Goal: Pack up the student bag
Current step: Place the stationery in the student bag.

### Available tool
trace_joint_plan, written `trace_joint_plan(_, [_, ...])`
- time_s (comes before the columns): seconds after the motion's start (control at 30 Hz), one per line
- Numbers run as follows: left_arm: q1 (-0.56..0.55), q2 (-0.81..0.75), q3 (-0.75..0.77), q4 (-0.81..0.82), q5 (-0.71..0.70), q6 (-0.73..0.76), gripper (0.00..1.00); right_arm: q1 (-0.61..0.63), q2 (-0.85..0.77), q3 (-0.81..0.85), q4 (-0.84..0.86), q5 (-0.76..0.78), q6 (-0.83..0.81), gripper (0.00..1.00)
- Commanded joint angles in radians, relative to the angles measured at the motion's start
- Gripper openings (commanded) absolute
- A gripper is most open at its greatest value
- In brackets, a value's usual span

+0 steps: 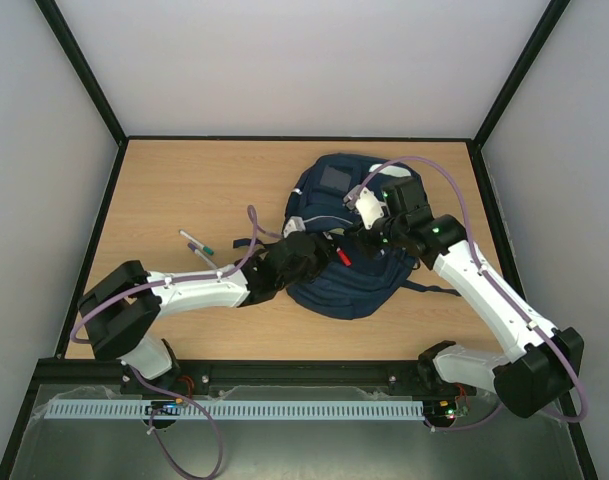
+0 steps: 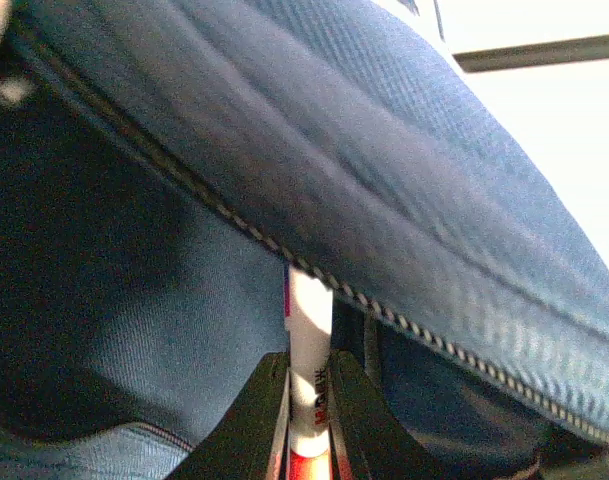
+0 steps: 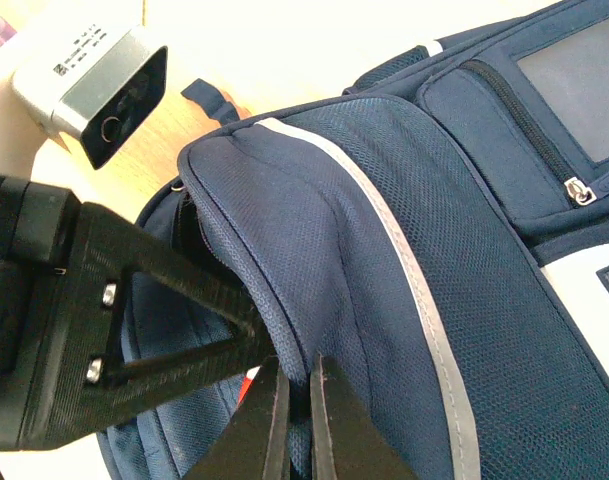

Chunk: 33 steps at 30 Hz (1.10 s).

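Basically, navy mesh-fabric student bag (image 1: 334, 190) lies centre-right on wood-grain table (image 1: 184, 180). Smooth white cylindrical marker (image 2: 308, 330) is clamped in left gripper (image 2: 309, 365) at the zipper teeth; right gripper (image 3: 299, 378) pinches the bag's flap edge.

Pens (image 1: 198, 247) on wood tbl (image 1: 174, 180)

The student bag (image 1: 339, 292) is navy blue and fine-meshed, with a pale grey stripe (image 3: 404, 260). The marker (image 2: 308, 350) is white with red. Left of the bag, the white pen (image 1: 196, 243) is green-capped. The desk (image 1: 184, 190) is light wood-grain.
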Motion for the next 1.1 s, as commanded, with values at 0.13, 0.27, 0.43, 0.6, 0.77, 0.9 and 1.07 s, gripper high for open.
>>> trace_joint_plan(0.13, [0.002,0.051,0.049,0.011,-0.172,-0.141,0.03,0.005,-0.061,-0.012,0.054,-0.071,0.018,0.01])
trace_joint_plan(0.27, [0.000,0.100,0.130,-0.096,-0.189,-0.153,0.18,0.005,-0.059,-0.004,0.051,-0.071,0.018,0.01])
trace_joint_plan(0.43, [0.003,0.126,0.153,-0.090,-0.213,-0.175,0.20,0.005,-0.053,-0.003,0.053,-0.075,0.018,0.01])
trace_joint_plan(0.6, [0.003,0.108,0.176,-0.133,-0.194,-0.151,0.36,0.005,-0.054,0.000,0.052,-0.071,0.016,0.01])
trace_joint_plan(0.77, [-0.020,0.035,0.132,-0.138,-0.157,-0.120,0.40,0.005,-0.059,-0.008,0.062,-0.060,0.014,0.01])
trace_joint_plan(0.9, [-0.071,-0.045,0.098,-0.188,-0.114,-0.073,0.48,0.005,-0.061,-0.025,0.079,-0.022,0.010,0.01])
trace_joint_plan(1.07, [-0.138,-0.163,0.015,-0.314,-0.054,0.039,0.60,0.003,-0.075,-0.067,0.122,0.034,-0.001,0.01])
